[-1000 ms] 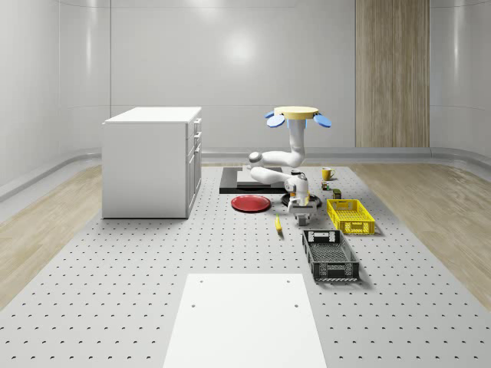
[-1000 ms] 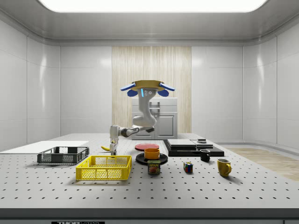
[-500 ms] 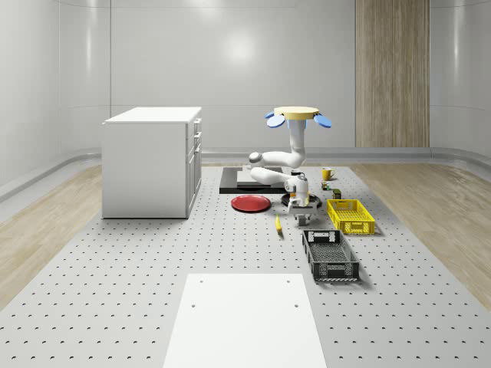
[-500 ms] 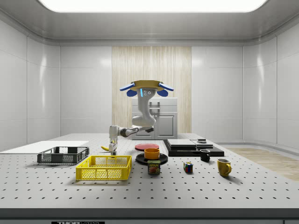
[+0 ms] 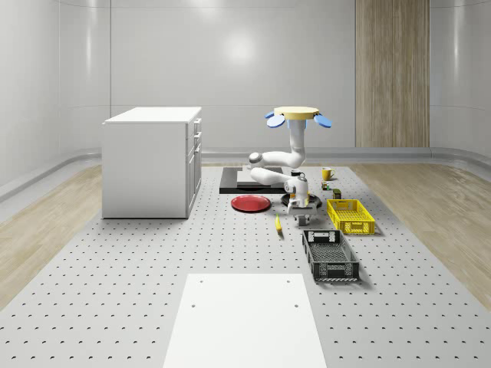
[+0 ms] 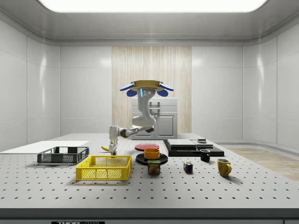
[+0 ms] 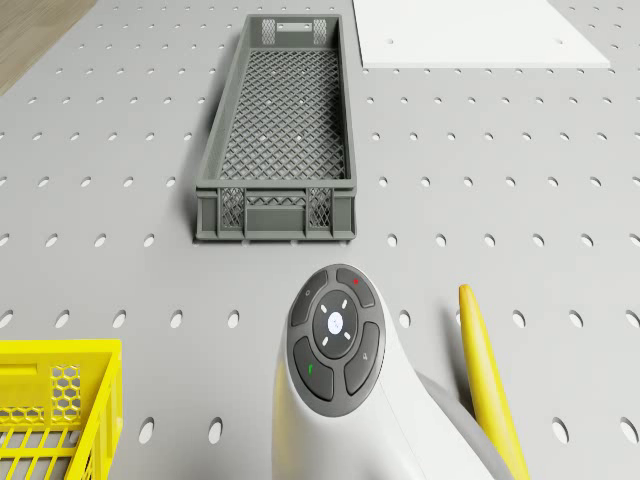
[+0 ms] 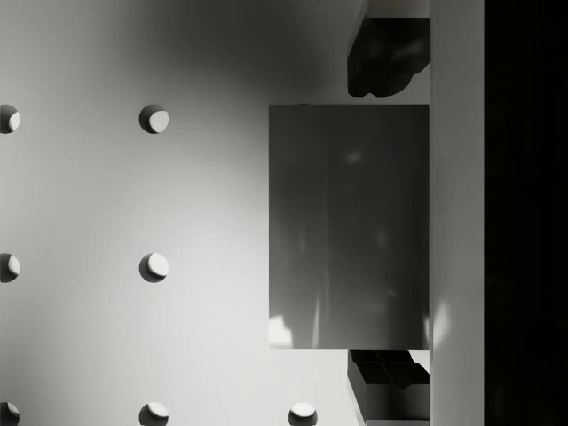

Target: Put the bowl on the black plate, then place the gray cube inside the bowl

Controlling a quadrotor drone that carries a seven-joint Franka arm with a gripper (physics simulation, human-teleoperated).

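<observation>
The drone (image 5: 298, 113) hovers above the bench (image 5: 138, 284), over its far middle, with the arm (image 5: 278, 162) bent down and forward from it. In the side view the drone (image 6: 146, 87) hangs in front of the white cabinet (image 6: 161, 119), and the arm reaches toward that view's left, ending in the hand (image 6: 112, 150) pointed straight down just above the bench (image 6: 196, 186).

In the wrist view the gray cube (image 8: 348, 226) lies on the bench between the two dark fingertips (image 8: 386, 58), one on each side of it. The fingers are spread wider than the cube, with a thin gap at one side, so the hand is open and not gripping.

In the whole-scene view the hand (image 5: 298, 218) sits between the banana (image 5: 278, 225) and the yellow crate (image 5: 350, 215), behind the gray crate (image 5: 329, 255).

The orange bowl (image 6: 152, 153) already rests on the black plate (image 6: 151, 159) in the side view, to the right of the hand there, beside the red plate (image 6: 146, 146). A can (image 6: 153, 167) stands in front of the black plate.

In the drone view the arm's wrist (image 7: 335, 345) shows above the bench, the banana (image 7: 488, 375) just beside it.
</observation>
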